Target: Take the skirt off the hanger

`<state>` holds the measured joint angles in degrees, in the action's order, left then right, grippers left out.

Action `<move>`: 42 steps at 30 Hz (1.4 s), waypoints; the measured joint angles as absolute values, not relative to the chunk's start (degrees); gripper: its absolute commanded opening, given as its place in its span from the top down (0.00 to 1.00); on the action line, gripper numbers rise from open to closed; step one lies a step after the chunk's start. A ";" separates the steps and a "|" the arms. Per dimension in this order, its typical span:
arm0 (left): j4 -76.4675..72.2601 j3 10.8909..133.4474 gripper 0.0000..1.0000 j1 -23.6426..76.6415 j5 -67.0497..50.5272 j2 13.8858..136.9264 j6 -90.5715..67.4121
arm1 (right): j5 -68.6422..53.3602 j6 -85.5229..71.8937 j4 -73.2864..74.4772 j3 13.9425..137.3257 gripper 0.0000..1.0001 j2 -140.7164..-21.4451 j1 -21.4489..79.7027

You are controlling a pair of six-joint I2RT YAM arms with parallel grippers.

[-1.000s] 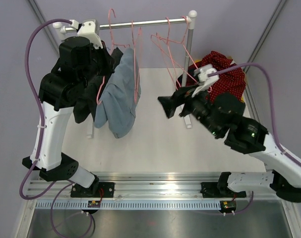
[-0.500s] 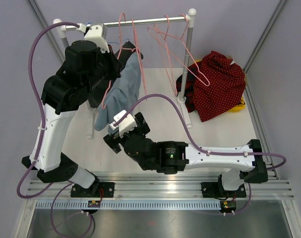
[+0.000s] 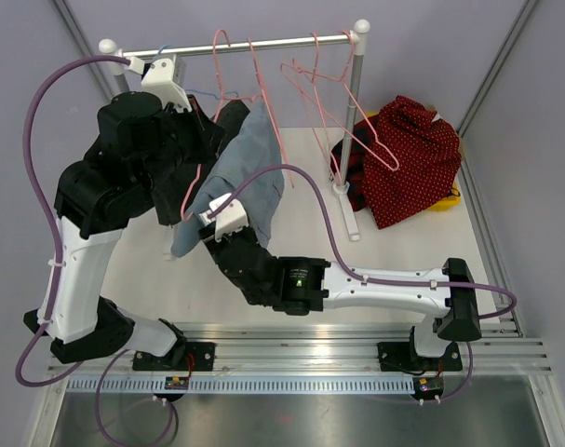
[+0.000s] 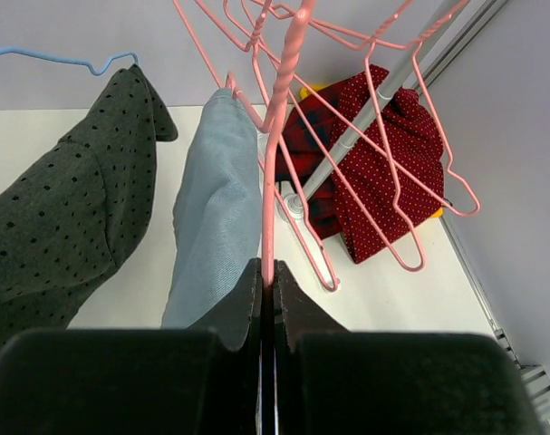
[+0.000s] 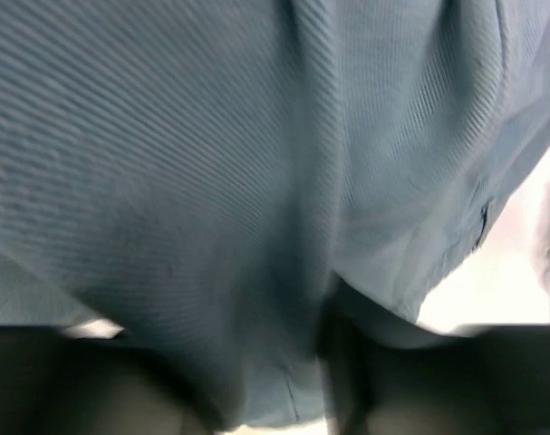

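The blue denim skirt [image 3: 249, 177] hangs from a pink hanger [image 3: 263, 93] on the rail. In the left wrist view my left gripper [image 4: 267, 290] is shut on the hanger's pink wire [image 4: 276, 136], with the skirt [image 4: 216, 208] just to its left. My right gripper [image 3: 221, 223] reaches in under the skirt's lower edge, its fingertips hidden by the cloth from above. In the right wrist view the skirt [image 5: 256, 163] fills the frame and a fold of it lies between the blurred dark fingers of my right gripper [image 5: 256, 381].
A grey dotted garment [image 4: 66, 208] hangs on a blue hanger left of the skirt. Empty pink hangers [image 3: 329, 84] dangle from the rail [image 3: 263, 42] near its right post [image 3: 352, 121]. A red dotted cloth pile [image 3: 408, 158] lies at the back right.
My right arm swung from the right side across to the skirt's lower edge and its jaws are closing on the cloth. The left arm shifted, and the skirt swung out to the right.
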<state>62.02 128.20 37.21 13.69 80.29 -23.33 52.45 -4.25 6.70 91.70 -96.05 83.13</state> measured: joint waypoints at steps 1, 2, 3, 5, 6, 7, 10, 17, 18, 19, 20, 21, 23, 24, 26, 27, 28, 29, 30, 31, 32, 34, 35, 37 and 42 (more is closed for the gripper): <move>62.06 128.09 1.00 37.21 13.72 80.05 -23.33 | 52.45 -4.91 6.92 91.68 0.71 -96.29 83.13; 62.06 128.09 1.00 37.21 13.74 79.94 -23.27 | 52.42 -5.76 7.22 91.53 0.89 -96.36 83.13; 62.06 128.09 1.00 37.21 13.78 79.88 -23.14 | 52.45 -6.68 7.55 91.29 0.98 -96.36 83.13; 62.11 128.09 1.00 37.21 13.91 79.85 -22.92 | 52.49 -9.28 7.92 90.70 1.00 -96.27 83.13; 62.24 128.09 1.00 37.21 14.11 79.88 -22.72 | 52.47 -10.68 8.43 90.15 1.00 -96.14 83.13; 62.52 128.09 1.00 37.21 14.28 79.88 -22.55 | 52.49 -11.97 8.95 89.38 1.00 -95.92 83.15; 63.64 128.14 1.00 37.26 15.25 79.88 -21.93 | 52.88 -15.73 9.91 85.71 1.00 -94.83 83.59; 66.50 133.12 1.00 36.93 17.17 83.13 -19.33 | 56.34 -27.40 16.10 76.53 1.00 -93.03 89.52; 66.37 133.40 1.00 36.73 17.21 83.48 -19.09 | 56.64 -29.89 18.26 75.42 1.00 -93.03 90.67; 66.02 133.40 1.00 36.49 17.52 83.72 -18.81 | 56.86 -32.38 20.71 74.15 1.00 -93.06 91.79; 65.08 133.40 1.00 36.21 18.02 83.88 -18.52 | 56.88 -34.85 23.20 72.93 1.00 -93.06 92.88; 63.81 133.40 1.00 35.94 18.48 83.96 -18.31 | 56.86 -36.88 25.28 72.05 1.00 -93.14 93.73; 61.41 133.40 1.00 35.59 19.53 83.94 -17.78 | 56.88 -41.32 30.20 70.63 1.00 -93.43 95.50; 60.36 133.40 1.00 35.46 20.03 83.90 -17.56 | 56.88 -43.42 32.40 70.19 1.00 -93.54 96.27; 58.98 133.40 1.00 35.38 20.84 83.81 -17.21 | 56.97 -47.55 36.53 69.82 1.00 -93.60 97.34; 58.61 133.40 1.00 35.38 21.19 83.79 -16.93 | 57.25 -49.50 38.46 69.80 1.00 -93.60 97.69; 58.39 133.40 1.00 35.38 21.54 83.79 -16.64 | 57.65 -51.51 40.36 69.78 1.00 -93.60 97.91; 58.28 133.38 1.00 35.38 21.87 83.74 -16.38 | 57.98 -53.52 42.17 69.78 1.00 -93.60 98.00; 58.22 133.36 1.00 35.38 22.20 83.74 -16.23 | 58.22 -55.37 43.86 69.78 1.00 -93.60 98.00; 58.13 133.32 1.00 35.35 22.52 83.72 -16.03 | 58.85 -57.21 45.56 69.78 1.00 -93.56 98.00; 57.95 133.10 1.00 35.29 22.79 83.68 -15.92 | 59.22 -58.57 46.98 69.73 1.00 -93.45 98.00; 57.14 131.46 1.00 35.03 23.31 83.15 -15.84 | 60.36 -61.60 50.39 69.71 1.00 -92.86 98.00; 56.90 130.47 1.00 34.83 23.53 82.89 -15.84 | 61.01 -62.96 51.92 69.71 1.00 -92.42 98.00; 56.03 127.42 1.00 34.13 23.90 82.11 -15.84 | 62.65 -65.45 55.48 69.73 1.00 -91.31 98.00; 54.13 120.53 1.00 30.81 23.29 81.54 -15.92 | 67.11 -68.40 64.23 70.15 1.00 -86.39 96.57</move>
